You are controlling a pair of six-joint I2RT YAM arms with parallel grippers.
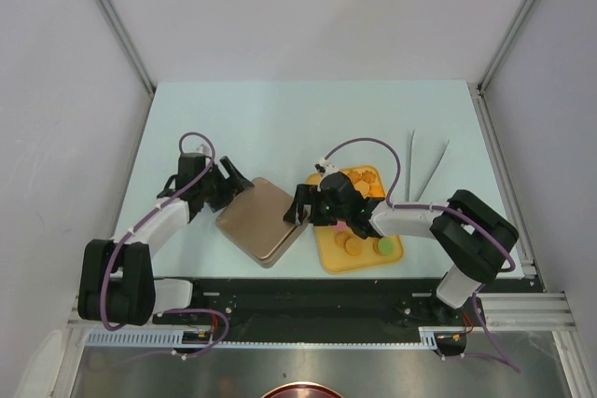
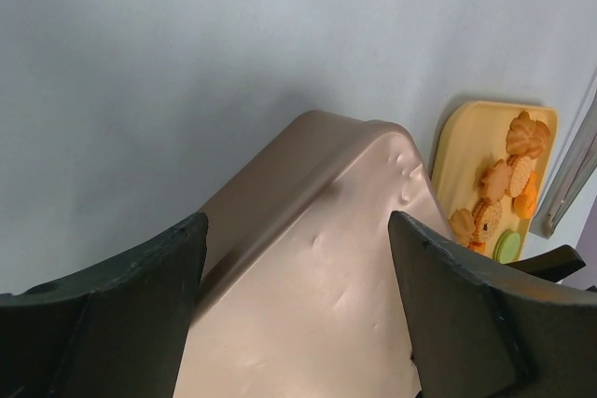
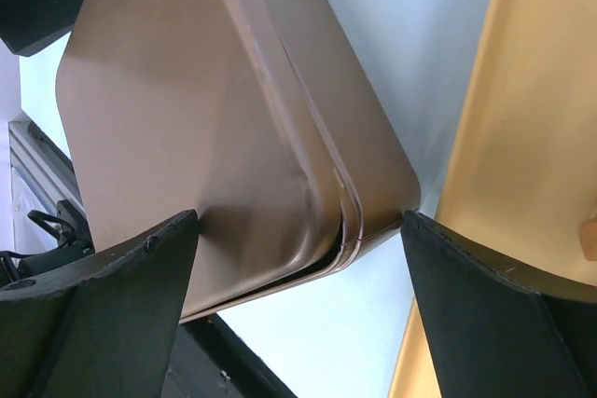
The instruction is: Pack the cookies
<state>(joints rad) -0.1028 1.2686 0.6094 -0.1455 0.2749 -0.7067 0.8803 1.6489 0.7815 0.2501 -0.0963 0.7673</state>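
Top external: we see cookies on yellow tray, just R of brown tin on worktop. L fingers apart, straddling tin's corner; R fingers apart likewise.

Brown tin at frame centre, lying diagonal. Left gripper at its upper-left edge, right gripper at its right corner; contact unclear. Yellow tray just right of tin, holding cookies. Tweezers upper right.
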